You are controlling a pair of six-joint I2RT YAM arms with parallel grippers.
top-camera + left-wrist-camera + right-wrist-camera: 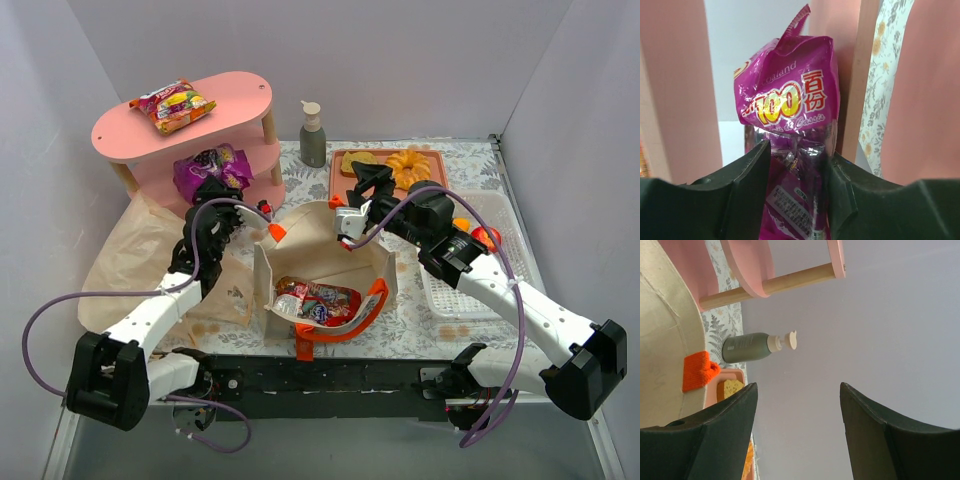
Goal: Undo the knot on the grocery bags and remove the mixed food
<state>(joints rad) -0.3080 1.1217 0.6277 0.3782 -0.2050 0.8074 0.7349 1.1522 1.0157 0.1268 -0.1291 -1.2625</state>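
Grip check: purple packet (790,100) clamped tight in left claw (796,160), up against lower shelf of pink stand (255,160). Ease well in, set flat, only then spread fingers and back straight out, no snagging that crinkly top. Right claw (799,395) spread wide, empty, beside tote (300,240) rim. Red packets (318,300) waiting inside tote; tan bag (125,265) flat alongside.

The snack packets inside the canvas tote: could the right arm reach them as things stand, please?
Probably yes: the right pincer is open and empty by the far rim of the canvas tote, whose mouth gapes wide, and nothing covers the snack packets inside.
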